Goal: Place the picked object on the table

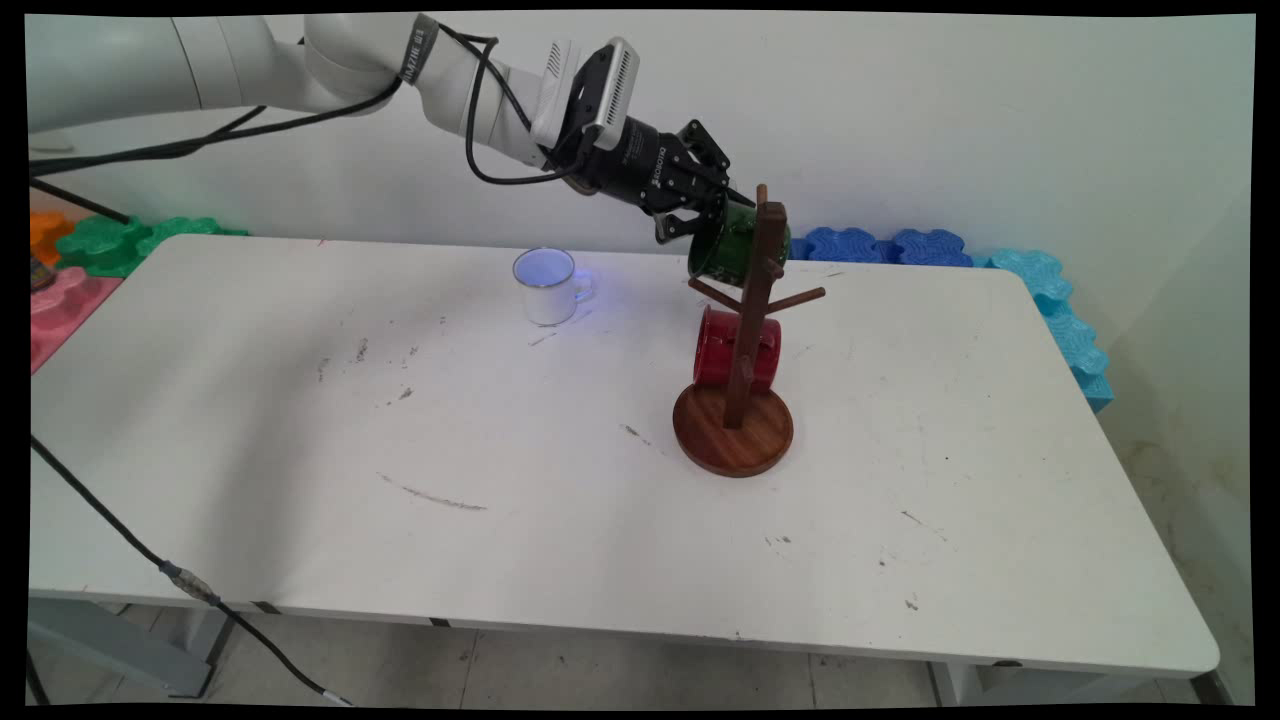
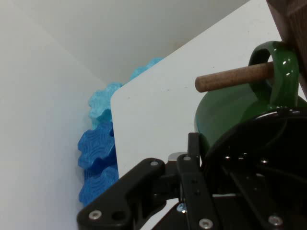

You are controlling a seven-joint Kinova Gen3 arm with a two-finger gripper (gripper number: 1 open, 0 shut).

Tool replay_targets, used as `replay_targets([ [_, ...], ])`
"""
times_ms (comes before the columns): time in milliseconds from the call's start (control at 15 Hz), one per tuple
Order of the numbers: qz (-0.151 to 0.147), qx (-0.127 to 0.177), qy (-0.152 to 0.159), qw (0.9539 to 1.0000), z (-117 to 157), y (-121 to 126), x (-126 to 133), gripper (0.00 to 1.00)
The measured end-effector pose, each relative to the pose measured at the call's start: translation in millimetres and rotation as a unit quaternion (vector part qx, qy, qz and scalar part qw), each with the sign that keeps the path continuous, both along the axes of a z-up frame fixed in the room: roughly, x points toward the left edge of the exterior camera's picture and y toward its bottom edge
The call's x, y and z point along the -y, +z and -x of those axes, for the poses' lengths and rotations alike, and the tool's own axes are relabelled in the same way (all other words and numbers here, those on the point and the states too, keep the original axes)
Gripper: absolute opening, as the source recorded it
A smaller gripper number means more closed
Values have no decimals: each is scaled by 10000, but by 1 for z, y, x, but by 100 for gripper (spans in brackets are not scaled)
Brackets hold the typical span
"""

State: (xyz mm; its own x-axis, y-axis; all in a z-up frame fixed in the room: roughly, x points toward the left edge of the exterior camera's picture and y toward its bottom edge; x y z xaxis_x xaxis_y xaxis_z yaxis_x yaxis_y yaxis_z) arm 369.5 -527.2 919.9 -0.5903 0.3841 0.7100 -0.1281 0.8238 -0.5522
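Note:
My gripper [image 1: 697,222] is shut on the rim of a dark green mug [image 1: 730,245], holding it tilted against the top of a brown wooden mug tree [image 1: 745,330]. In the hand view the green mug [image 2: 230,112] has its handle [image 2: 280,67] threaded over a wooden peg [image 2: 230,79], and one black finger [image 2: 193,148] lies along the mug's outer wall. The other finger is hidden. A red mug [image 1: 722,350] hangs lower on the tree, just above its round base [image 1: 733,432].
A white enamel mug [image 1: 547,285] stands upright on the table [image 1: 400,480], left of the tree. Blue foam tiles [image 1: 880,245] and cyan ones [image 1: 1060,300] line the far right edge. Green [image 1: 130,240] and pink [image 1: 60,300] tiles lie at the far left.

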Motion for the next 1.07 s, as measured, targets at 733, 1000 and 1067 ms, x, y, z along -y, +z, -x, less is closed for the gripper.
replay_targets([
  [733,132,22,192,9997,-5,15,12,0],
  [1000,183,5,296,9994,-8,22,19,0],
  [1067,195,1,330,9993,-9,23,22,0],
])
